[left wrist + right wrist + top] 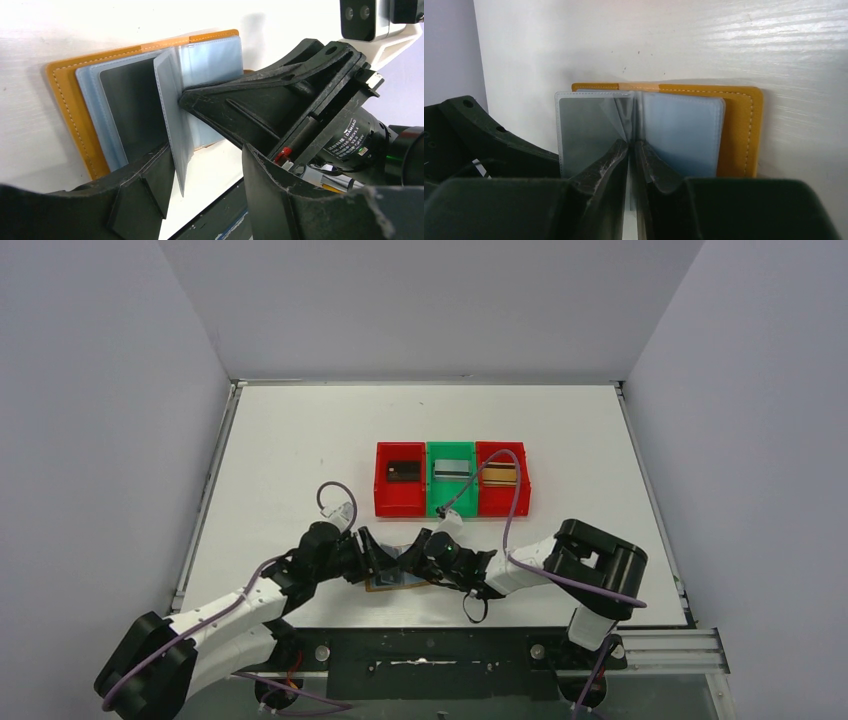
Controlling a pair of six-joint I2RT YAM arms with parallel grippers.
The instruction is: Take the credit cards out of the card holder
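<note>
The tan-mustard card holder (395, 583) lies open on the table between my two grippers; it also shows in the left wrist view (67, 105) and the right wrist view (739, 130). My right gripper (631, 146) is shut on a clear pocket page (172, 110) and holds it upright. My left gripper (205, 185) is open, its fingers on either side of that page's edge. A black card (403, 471), a silver-grey card (451, 469) and a gold-brown card (499, 475) each lie in a bin. One pocket (132, 105) looks dark grey; I cannot tell if it holds a card.
Three bins stand in a row behind the holder: red (381, 485), green (431, 490), red (526, 485). The right arm's cable loops over the bins. The table's front edge is just in front of the holder.
</note>
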